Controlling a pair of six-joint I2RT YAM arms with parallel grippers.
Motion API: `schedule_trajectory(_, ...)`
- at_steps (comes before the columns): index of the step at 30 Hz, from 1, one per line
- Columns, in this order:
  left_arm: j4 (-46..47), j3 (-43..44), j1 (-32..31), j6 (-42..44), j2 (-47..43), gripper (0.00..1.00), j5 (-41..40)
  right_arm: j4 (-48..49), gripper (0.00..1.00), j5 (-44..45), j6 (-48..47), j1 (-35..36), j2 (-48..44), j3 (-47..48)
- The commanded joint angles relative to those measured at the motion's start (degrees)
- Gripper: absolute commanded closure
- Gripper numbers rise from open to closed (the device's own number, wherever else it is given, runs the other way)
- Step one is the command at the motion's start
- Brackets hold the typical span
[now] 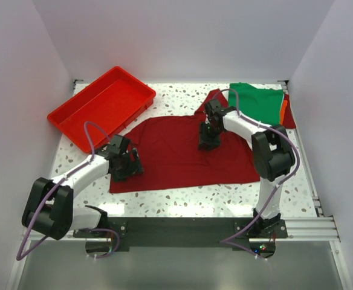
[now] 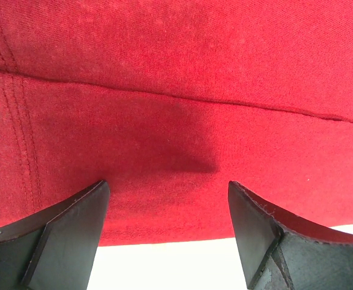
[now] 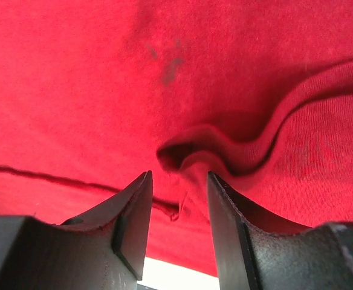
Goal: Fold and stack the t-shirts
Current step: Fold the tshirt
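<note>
The left gripper (image 2: 167,188) holds its claw spread wide over the hem at the 8 o'clock edge of the maroon t-shirt (image 1: 176,158), which lies spread out on the table (image 1: 182,202). The right gripper (image 3: 178,176) is half spread and straddles a raised wrinkle toward 1 o'clock. The green t-shirt (image 1: 258,101) lies at the far 1 o'clock, and the red tray (image 1: 74,118) at 10 o'clock.

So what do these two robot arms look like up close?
Both the left arm and right arm have white tubular links, chunky black joints, and a thin lilac cable looping alongside. Each ends in two black wedge-shaped jaws.
</note>
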Motion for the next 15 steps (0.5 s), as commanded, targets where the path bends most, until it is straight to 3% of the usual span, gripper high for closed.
schedule_trajectory(1,1.5,1.3,-0.5,0.9,0.8,0.16,-0.6,0.2,0.56,1.2,-1.2,0.5,1.1,4.0)
schedule_trajectory(5,1.8,1.1,-0.5,0.8,1.1,0.16,0.0,-0.1,0.59,1.1,-1.4,0.5,3.0,5.6)
schedule_trajectory(15,2.2,0.5,-0.6,0.8,1.6,0.15,0.1,-0.4,0.94,0.5,-2.1,1.5,3.4,6.2)
